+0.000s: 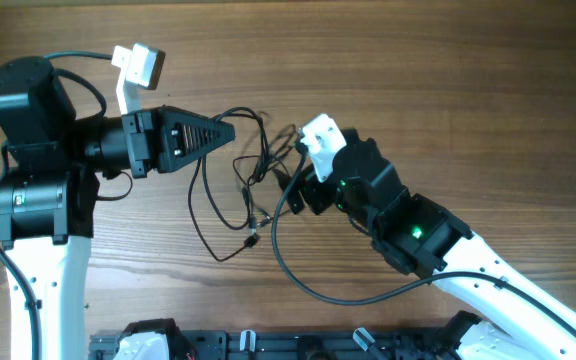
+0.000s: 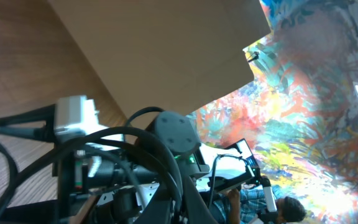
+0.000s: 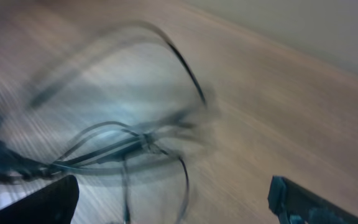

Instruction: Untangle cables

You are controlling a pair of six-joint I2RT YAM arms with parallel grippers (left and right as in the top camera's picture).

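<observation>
Looking down on the cables (image 1: 253, 175): a loose tangle of thin dark wire hanging from the left gripper above the wooden table (image 1: 448, 80), spread between the two arms, with one silvery plug end (image 1: 252, 238) toward the robot's side. Spotting the left gripper (image 1: 226, 130) pressed shut to a point, right at the upper loop, with wire pinched there. Over on the other side, finding the right gripper (image 1: 290, 175) just beside the tangle, fingers (image 3: 42, 200) spread wide, gripping nothing, with blurred wires hanging in the air ahead.
</observation>
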